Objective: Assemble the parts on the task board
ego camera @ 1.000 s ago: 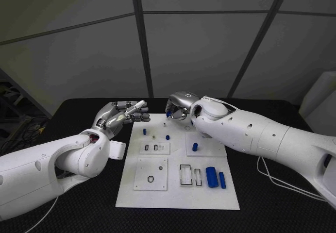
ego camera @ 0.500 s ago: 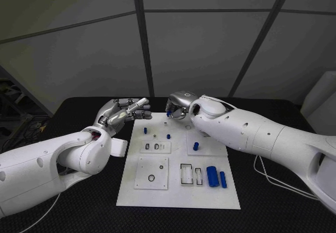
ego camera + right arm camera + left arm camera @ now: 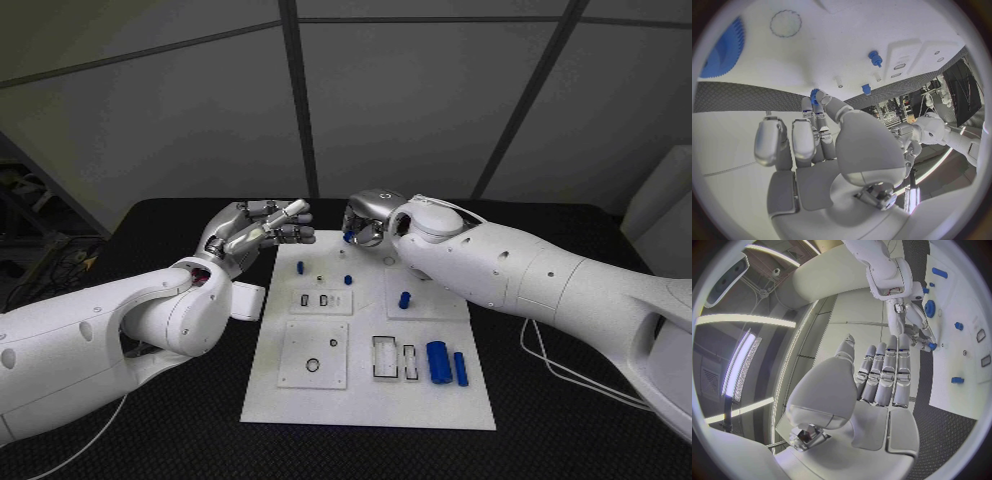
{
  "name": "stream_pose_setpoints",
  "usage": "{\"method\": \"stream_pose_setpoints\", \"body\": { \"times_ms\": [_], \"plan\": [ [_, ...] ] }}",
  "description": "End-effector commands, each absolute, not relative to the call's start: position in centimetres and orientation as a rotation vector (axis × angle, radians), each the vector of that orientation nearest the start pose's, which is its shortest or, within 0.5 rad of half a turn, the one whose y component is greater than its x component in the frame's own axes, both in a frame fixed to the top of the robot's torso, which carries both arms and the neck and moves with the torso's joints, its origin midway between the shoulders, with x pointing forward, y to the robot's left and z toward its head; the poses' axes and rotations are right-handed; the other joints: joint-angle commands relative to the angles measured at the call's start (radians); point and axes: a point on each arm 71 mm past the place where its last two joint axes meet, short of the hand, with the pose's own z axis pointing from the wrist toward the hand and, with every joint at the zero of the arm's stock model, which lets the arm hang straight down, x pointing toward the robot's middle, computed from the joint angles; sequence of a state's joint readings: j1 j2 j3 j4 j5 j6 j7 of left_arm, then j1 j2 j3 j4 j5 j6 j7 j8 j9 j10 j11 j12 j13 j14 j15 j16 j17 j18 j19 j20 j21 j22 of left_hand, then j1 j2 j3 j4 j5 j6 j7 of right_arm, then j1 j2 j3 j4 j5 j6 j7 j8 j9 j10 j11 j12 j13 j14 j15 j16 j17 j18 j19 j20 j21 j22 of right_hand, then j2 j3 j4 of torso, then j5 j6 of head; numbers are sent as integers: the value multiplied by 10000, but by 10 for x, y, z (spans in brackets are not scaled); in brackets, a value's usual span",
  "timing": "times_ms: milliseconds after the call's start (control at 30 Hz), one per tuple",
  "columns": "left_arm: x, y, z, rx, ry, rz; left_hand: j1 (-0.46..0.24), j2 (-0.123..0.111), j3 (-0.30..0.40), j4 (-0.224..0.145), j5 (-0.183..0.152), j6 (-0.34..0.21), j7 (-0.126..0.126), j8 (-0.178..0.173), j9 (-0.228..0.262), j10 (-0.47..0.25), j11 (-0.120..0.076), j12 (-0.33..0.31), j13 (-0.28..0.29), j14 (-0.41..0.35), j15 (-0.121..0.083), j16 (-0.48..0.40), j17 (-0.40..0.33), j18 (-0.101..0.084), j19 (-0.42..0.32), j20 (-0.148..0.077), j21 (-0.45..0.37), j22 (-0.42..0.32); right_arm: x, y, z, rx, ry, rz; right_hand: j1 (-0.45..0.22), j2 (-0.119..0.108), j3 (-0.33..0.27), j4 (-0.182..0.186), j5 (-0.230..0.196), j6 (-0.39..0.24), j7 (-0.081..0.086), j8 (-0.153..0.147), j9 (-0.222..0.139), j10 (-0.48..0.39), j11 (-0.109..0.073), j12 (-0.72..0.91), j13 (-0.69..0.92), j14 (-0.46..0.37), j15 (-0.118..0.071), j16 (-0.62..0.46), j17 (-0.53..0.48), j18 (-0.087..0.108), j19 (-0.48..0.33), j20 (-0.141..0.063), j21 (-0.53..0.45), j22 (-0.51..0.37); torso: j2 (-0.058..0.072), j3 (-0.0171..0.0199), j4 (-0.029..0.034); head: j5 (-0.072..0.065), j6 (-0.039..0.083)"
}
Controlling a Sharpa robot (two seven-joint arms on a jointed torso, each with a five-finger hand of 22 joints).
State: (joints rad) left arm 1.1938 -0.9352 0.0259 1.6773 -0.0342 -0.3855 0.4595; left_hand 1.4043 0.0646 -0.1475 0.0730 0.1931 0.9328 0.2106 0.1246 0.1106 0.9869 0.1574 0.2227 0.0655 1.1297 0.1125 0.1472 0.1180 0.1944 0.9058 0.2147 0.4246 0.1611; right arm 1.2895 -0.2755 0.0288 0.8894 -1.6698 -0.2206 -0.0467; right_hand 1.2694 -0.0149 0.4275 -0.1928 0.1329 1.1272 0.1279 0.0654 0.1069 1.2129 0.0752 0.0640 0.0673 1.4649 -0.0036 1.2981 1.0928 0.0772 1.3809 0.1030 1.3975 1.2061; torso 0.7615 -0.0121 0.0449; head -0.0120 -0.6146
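Little is being changed since the earlier pictures: the left hand is being kept raised and the right hand low at the far end of the task board (image 3: pixel 433 395), with only a slight shift of the left forearm toward the table (image 3: pixel 173 440) edge. No writing or label is being shown clearly enough to be read.

The task board is lying in the middle of the black table, between the two arms. The left robot hand (image 3: pixel 263 229) is being held near the board's far left corner, its fingers lying close together and nothing being seen in them. The right robot hand (image 3: pixel 368 222) is being held low at the far edge of the board, and a small blue part (image 3: pixel 814 94) is being pinched at its fingertips.

Two long blue cylinders (image 3: pixel 446 364) are lying side by side near the board's near right corner, beside a rectangular slot (image 3: pixel 384 358). A blue peg (image 3: pixel 405 299) is standing right of centre, and a smaller blue pin (image 3: pixel 300 268) is standing toward the far left.
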Motion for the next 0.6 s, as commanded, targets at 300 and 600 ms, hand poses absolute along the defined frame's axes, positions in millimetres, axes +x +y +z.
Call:
{"method": "stream_pose_setpoints", "body": {
  "times_ms": [300,600],
  "plan": [
    [469,212,-137,-10186,12919,-16193,62,76,3,-69,-14,50,10,-61,-17,37,34,-55,-3,-31,22,-48,19,-141,-44,44,5,-19,590,-71,-145,-3846,15529,5037,-140,-309,87,114,-147,-375,164,-53,-41,-618,124,-48,-59,179,89,-26,-161,6,-263,48,-147,-368,4,-5,10,37,12],
    [469,213,-136,-10168,12903,-16187,62,76,3,-69,-14,50,10,-61,-17,37,34,-55,-3,-31,22,-48,19,-141,-44,44,5,-19,590,-69,-144,-3647,15348,5329,45,-747,-242,285,-722,-1573,303,-39,-358,-2203,485,-41,-42,-48,378,-643,-1176,333,-1202,373,-1107,-2115,1,-10,-7,56,3]
  ]
}}
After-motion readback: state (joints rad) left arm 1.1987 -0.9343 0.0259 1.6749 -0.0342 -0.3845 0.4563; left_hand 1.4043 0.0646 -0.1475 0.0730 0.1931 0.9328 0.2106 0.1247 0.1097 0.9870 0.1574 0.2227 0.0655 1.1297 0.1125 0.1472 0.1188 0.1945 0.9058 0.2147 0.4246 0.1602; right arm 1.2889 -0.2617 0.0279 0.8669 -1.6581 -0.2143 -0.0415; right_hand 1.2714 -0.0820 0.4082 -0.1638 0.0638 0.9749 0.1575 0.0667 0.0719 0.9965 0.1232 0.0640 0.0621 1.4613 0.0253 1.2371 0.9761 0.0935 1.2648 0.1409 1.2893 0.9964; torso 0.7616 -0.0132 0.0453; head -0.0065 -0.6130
